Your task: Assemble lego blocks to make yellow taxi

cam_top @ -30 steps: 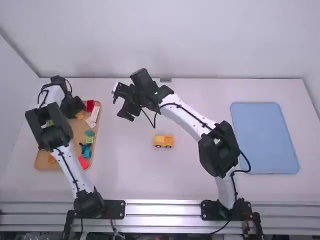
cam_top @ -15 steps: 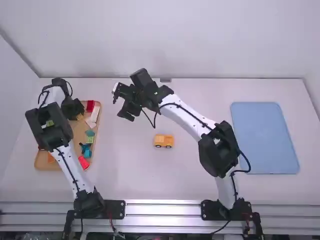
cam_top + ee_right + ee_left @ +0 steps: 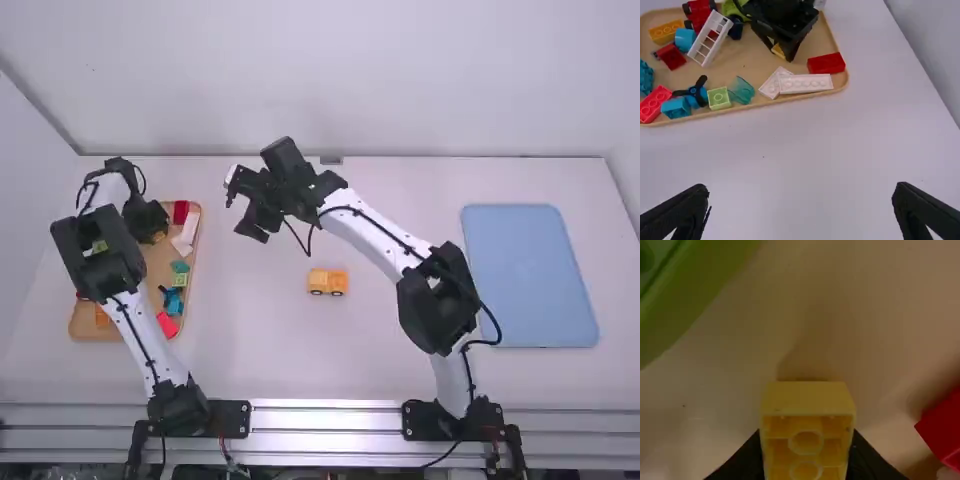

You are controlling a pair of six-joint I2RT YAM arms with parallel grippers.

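In the left wrist view, the jaws of the left gripper (image 3: 806, 442) are closed down to the width of a small yellow plastic building block (image 3: 807, 397), one finger against each side wall, so it looks gripped. The block is over the tan tray (image 3: 865, 315), its hollow underside and round tubes facing the wrist. It should handle as light, stiff and hard to damage, but its smooth walls could let it pivot under an off-centre pinch. The two opposite side walls are the right hold, since they leave the studs and the hollow free for joining; as it is turned now, it will probably need flipping before it can sit stud-up. In the right wrist view, the jaws of the right gripper (image 3: 801, 202) stand wide apart with nothing between them, above the bare white table (image 3: 805, 145). In the high view, the yellow plastic taxi base on dark wheels (image 3: 327, 282) stands upright on the table, near the middle and well apart from the tray. It too should be light and rigid, and likely to roll or skid if pushed along; a steadying pinch low on its long sides, clear of the studs, would suit it while the block is pressed straight down.
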